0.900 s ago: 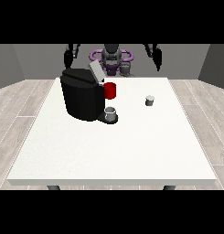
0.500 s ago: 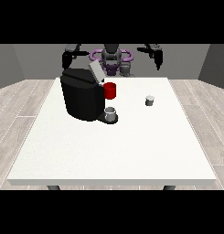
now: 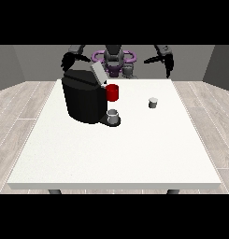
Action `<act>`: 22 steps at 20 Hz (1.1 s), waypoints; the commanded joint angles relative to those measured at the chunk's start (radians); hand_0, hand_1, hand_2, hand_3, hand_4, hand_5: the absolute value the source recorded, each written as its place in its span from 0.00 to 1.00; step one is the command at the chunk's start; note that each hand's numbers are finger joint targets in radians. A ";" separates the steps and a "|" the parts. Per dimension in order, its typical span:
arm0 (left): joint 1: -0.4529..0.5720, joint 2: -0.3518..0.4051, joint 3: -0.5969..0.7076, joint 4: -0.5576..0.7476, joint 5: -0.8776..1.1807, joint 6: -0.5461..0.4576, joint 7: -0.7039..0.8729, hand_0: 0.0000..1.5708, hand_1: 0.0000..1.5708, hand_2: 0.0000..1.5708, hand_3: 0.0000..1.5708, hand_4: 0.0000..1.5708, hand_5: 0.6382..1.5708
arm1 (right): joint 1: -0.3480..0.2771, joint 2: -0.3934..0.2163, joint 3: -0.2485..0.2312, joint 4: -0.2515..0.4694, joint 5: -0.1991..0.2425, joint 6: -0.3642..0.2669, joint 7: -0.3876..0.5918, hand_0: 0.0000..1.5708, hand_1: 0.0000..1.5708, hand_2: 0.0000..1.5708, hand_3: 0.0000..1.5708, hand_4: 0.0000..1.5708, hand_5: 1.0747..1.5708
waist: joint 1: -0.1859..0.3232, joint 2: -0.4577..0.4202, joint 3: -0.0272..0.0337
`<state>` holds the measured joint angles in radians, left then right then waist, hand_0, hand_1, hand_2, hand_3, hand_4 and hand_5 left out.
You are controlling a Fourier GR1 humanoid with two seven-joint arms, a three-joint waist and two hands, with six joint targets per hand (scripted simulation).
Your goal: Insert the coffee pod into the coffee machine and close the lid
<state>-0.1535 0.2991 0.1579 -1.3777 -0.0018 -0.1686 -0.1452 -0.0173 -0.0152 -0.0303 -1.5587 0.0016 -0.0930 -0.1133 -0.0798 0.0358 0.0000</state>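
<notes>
Coffee pod [image 3: 153, 102] set on the white table [image 3: 134, 149], right of the black coffee machine [image 3: 85, 95], lid [image 3: 98, 73] raised, both hands [image 3: 168, 63] [image 3: 67, 61] held far back, finger state not discernible

The robot [image 3: 114, 58] has a dark grey torso, purple rings at its waist, and 2 black hands.

Matt black plastic coffee machine [image 3: 83, 100]; smooth matt white desk [image 3: 116, 149]; pale wood-plank floor [image 3: 22, 102]; glossy red cup [image 3: 112, 92].
</notes>
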 commanded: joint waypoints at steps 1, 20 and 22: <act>-0.094 0.067 0.041 0.123 0.007 -0.049 0.024 0.00 0.00 0.00 0.00 0.00 1.00 | -0.072 0.003 0.011 -0.045 0.014 -0.026 0.061 0.00 0.00 0.00 0.00 0.11 1.00 | -0.036 0.051 -0.0004; -0.336 0.136 0.006 0.520 -0.177 -0.016 0.002 0.00 0.00 0.00 0.00 0.00 1.00 | -0.162 -0.024 0.000 0.055 -0.023 -0.029 0.061 0.00 0.00 0.00 0.00 0.24 1.00 | -0.061 0.163 -0.0001; -0.323 0.154 -0.007 0.534 -0.213 -0.009 -0.048 0.00 0.00 0.07 0.00 0.00 1.00 | -0.127 -0.006 0.015 0.089 -0.010 -0.029 -0.002 0.00 0.00 0.00 0.00 0.24 1.00 | -0.056 0.181 0.0000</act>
<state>-0.4616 0.4369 0.1776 -0.8767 -0.1629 -0.1819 -0.1631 -0.1449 -0.0199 -0.0020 -1.5214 -0.0040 -0.1304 -0.0783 -0.1441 0.1998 -0.0004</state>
